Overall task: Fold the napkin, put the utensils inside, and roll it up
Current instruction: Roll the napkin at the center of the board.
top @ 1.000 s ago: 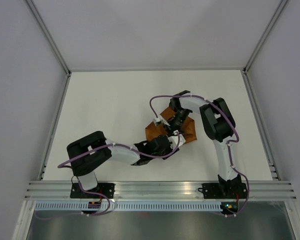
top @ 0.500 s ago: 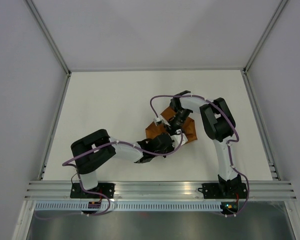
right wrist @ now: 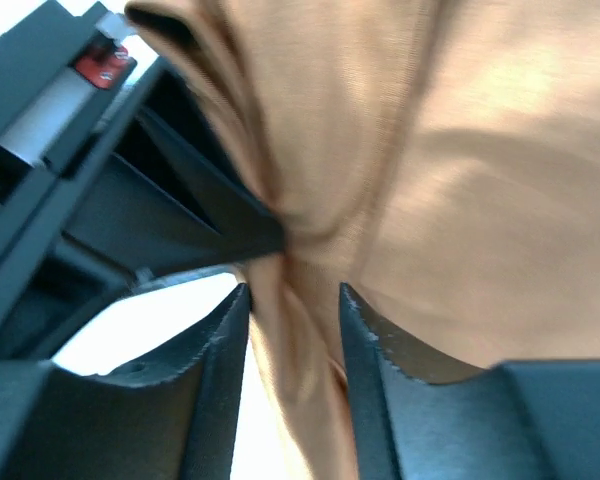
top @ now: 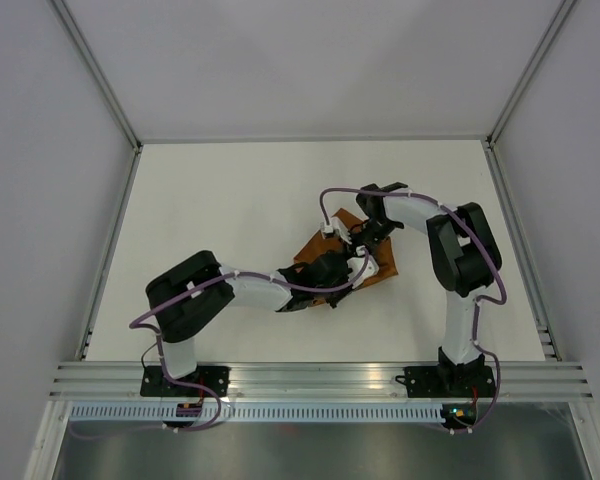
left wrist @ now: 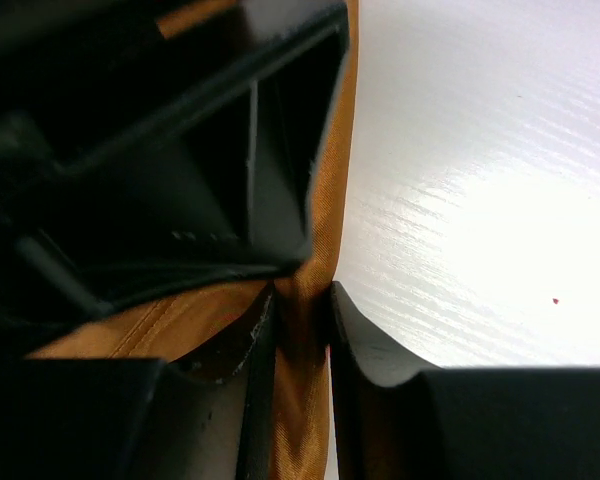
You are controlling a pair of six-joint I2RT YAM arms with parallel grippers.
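Treat napkin (left wrist: 302,410) as limp and light, pinched between left fingers (left wrist: 372,350), with right fingers, at their 12 o'clock, open around it; grip by edges.

Both arms have swung rightward, the left claw (top: 354,272) carrying the pinched napkin (top: 384,268) slightly right.
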